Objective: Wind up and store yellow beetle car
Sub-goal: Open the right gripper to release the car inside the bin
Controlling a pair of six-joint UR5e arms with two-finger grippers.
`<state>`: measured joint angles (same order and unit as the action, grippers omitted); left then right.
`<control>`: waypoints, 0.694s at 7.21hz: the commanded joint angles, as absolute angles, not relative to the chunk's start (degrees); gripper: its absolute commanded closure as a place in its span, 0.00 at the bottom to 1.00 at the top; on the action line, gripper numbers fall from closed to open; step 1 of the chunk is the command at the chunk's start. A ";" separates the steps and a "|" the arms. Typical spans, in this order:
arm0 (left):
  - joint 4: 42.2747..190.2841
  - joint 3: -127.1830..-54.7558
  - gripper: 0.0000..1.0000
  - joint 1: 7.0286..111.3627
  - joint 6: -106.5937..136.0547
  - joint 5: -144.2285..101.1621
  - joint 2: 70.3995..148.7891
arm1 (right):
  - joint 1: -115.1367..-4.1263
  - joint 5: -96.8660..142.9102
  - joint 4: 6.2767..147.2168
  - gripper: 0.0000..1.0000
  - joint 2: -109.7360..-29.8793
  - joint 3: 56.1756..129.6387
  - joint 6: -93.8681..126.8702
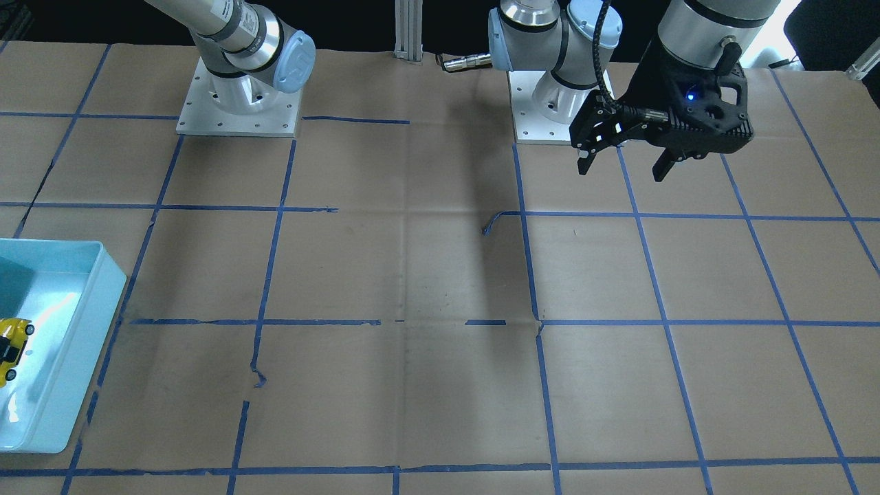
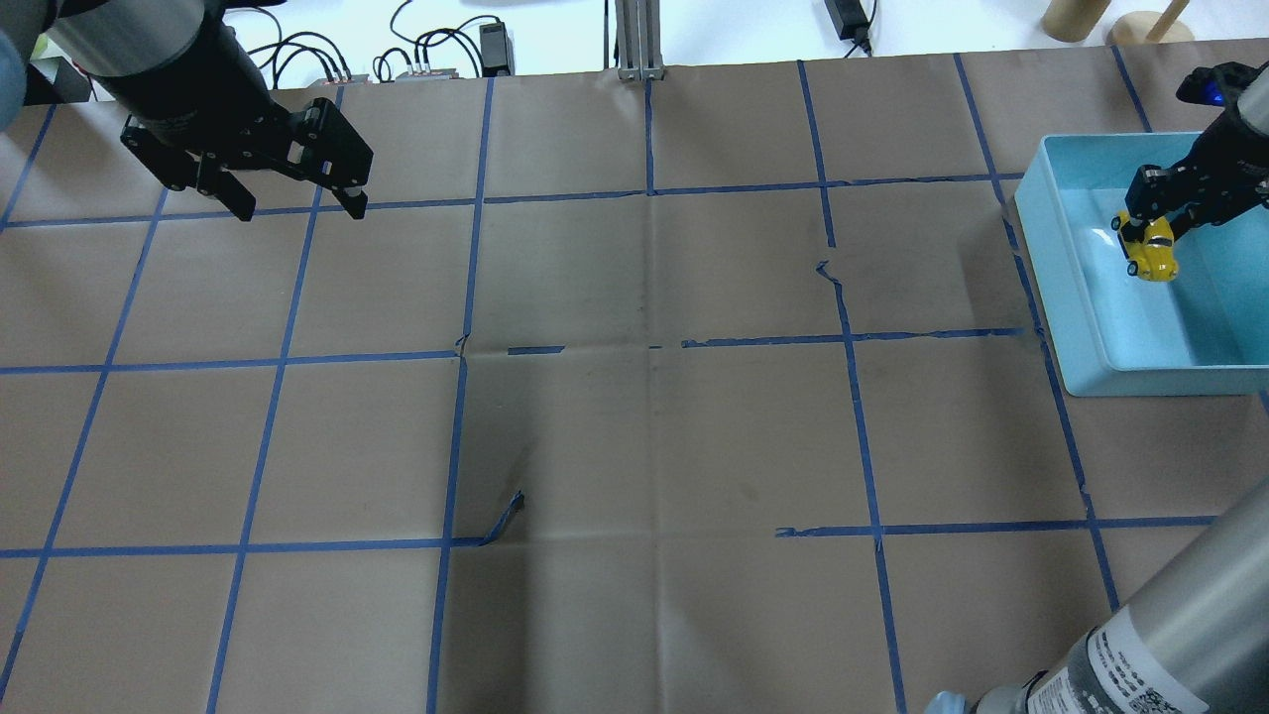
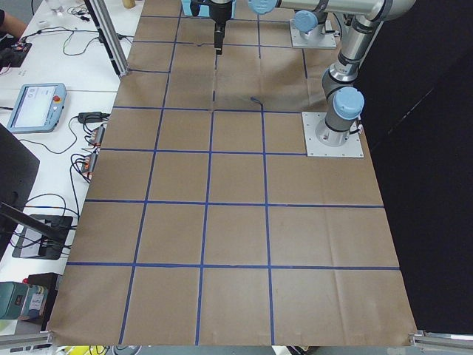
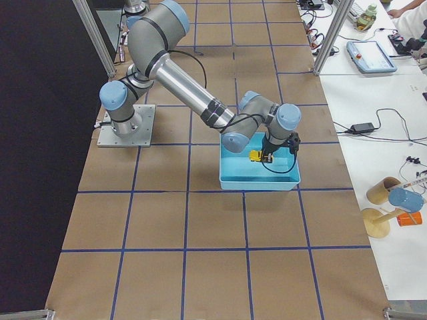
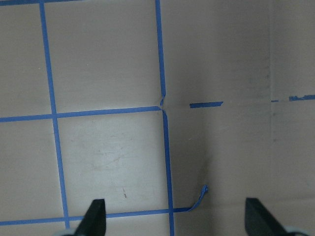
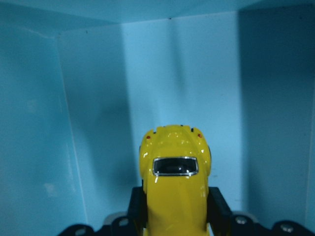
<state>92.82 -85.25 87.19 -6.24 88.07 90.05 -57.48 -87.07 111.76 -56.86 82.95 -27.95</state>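
The yellow beetle car (image 2: 1152, 250) is inside the light blue bin (image 2: 1051, 288) at the table's right edge. My right gripper (image 2: 1158, 213) is shut on it. In the right wrist view the black fingers (image 6: 139, 206) press both sides of the car (image 6: 174, 196), which points at the bin's far wall. I cannot tell whether its wheels touch the bin floor. The front view shows the car (image 1: 12, 347) in the bin (image 1: 103, 302), with the gripper cut off. My left gripper (image 2: 299, 210) hangs open and empty over the far left of the table (image 1: 622, 170).
A loose curl of blue tape (image 2: 511, 506) sticks up from the brown paper near the middle. Both arm bases (image 1: 237, 103) stand at the robot's edge. An aluminium post (image 2: 639, 40) and cables line the far edge. Wooden items (image 2: 1081, 15) sit at the far right.
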 commanded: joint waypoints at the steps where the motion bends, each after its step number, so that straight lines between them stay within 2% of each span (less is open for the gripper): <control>1: 92.81 -85.25 0.01 87.19 -6.24 88.07 90.00 | -56.34 -87.19 117.07 0.65 -56.95 87.01 -33.90; 2: 92.81 -85.25 0.01 87.19 -6.24 88.07 90.09 | -56.08 -87.19 116.81 0.54 -56.95 87.01 -34.19; 3: 92.81 -85.25 0.01 87.19 -6.24 88.07 90.00 | -56.07 -87.10 116.28 0.39 -57.56 87.19 -34.19; 4: 92.81 -85.25 0.01 87.19 -6.24 88.07 90.00 | -56.07 -87.10 116.28 0.11 -58.26 87.80 -34.19; 5: 92.81 -85.25 0.01 87.19 -6.24 88.07 90.00 | -56.16 -87.10 116.02 0.00 -59.58 87.89 -33.58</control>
